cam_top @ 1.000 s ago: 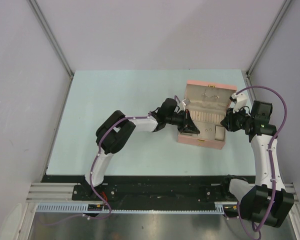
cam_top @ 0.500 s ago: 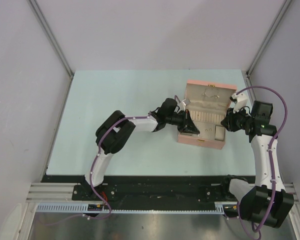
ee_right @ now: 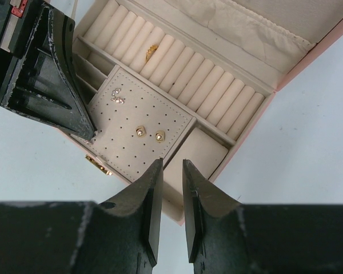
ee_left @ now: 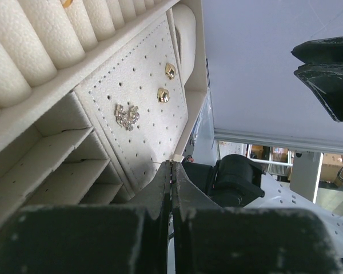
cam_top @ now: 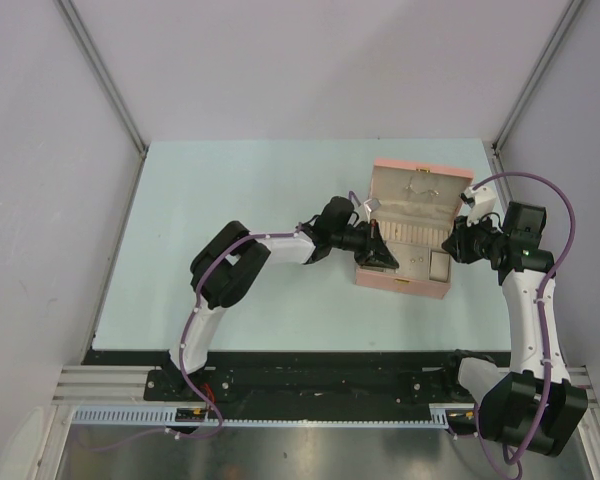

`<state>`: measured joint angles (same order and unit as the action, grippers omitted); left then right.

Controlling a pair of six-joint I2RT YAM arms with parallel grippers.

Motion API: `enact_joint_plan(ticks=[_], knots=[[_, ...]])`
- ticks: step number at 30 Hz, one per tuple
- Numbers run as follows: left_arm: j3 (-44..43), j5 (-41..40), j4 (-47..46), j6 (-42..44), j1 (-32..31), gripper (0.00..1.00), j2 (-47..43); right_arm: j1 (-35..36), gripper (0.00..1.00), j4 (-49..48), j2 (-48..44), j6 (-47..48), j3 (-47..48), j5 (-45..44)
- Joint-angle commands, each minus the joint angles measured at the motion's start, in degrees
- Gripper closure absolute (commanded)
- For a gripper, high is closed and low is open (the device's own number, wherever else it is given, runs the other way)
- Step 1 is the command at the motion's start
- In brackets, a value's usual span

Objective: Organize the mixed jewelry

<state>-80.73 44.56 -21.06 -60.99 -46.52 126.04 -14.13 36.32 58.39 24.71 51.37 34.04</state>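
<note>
Left gripper [ee_left: 171, 165] pinched shut, tips at the edge of the perforated panel [ee_left: 151, 142]. Right gripper [ee_right: 171, 171] narrowly parted over the pink box [ee_right: 311, 51], seemingly empty. All jewelry lies inside: gold studs [ee_right: 140, 131] and crystal piece [ee_right: 117, 96] on the panel, ring [ee_right: 148, 51] among the rolls [ee_right: 183, 68]. Tiny, light, hard, slippery; likely best pinched gently across a stud's head.

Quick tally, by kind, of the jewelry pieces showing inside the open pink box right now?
small gold studs on the perforated cream pad: 2
sparkly silver rhinestone piece on the same pad: 1
gold ring in the cream ring rolls: 1
Total: 4
Anything in the lid pocket is too unclear to count.
</note>
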Motion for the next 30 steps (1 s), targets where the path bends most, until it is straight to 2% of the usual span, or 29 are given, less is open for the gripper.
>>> enact_joint_plan(ticks=[1, 30], knots=[[1.1, 0.62, 2.69, 0.96, -0.76, 1.0, -1.94, -0.37, 0.75, 0.16, -1.17, 0.78, 0.04, 1.2], [-1.98, 2.03, 0.93, -0.18, -0.67, 1.0, 0.61, -0.55, 0.75, 0.42, -1.17, 1.04, 0.04, 1.38]])
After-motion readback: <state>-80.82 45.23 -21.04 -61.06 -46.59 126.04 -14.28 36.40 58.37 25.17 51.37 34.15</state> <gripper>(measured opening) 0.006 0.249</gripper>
